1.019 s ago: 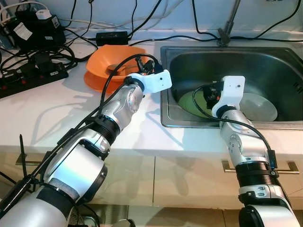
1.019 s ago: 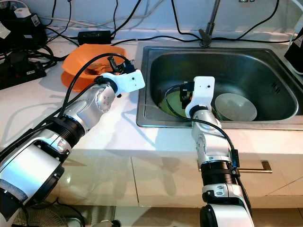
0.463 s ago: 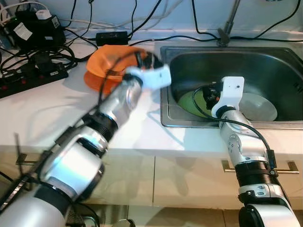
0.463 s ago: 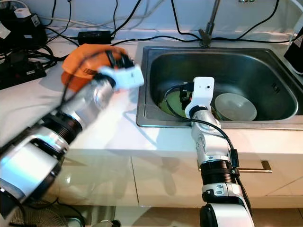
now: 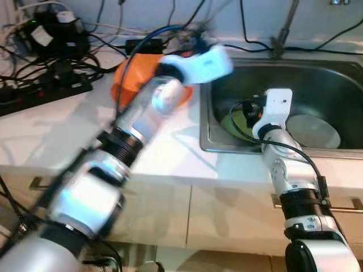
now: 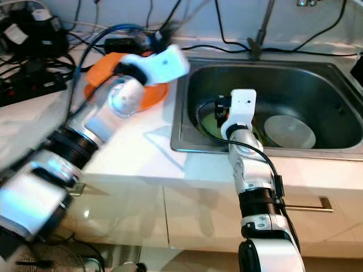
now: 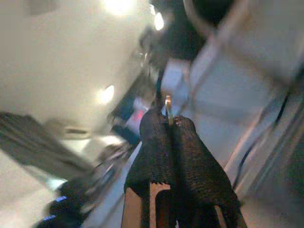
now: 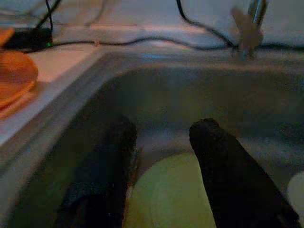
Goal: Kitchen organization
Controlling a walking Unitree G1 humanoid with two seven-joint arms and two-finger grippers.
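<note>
Hovering parted over a green plate [image 8: 171,194] in the sink [image 5: 317,73], right fingers [image 8: 223,166]; left fingers [image 7: 166,142] pressed together.

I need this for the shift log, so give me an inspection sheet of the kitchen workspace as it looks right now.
Surface: white countertop with a stainless steel sink set into it.
Job's things: orange plastic bowls stacked on the counter beside the sink; a lime green plate and a pale grey plate lying in the basin.
Clutter: black power strip and adapters at the counter's back left.
Grippers: left gripper shut, raised above the orange bowls, blurred; right gripper open, over the green plate.
Cables: black leads run along the back wall and past the faucet.
Surroundings: cream cabinet fronts with a brass handle.
</note>
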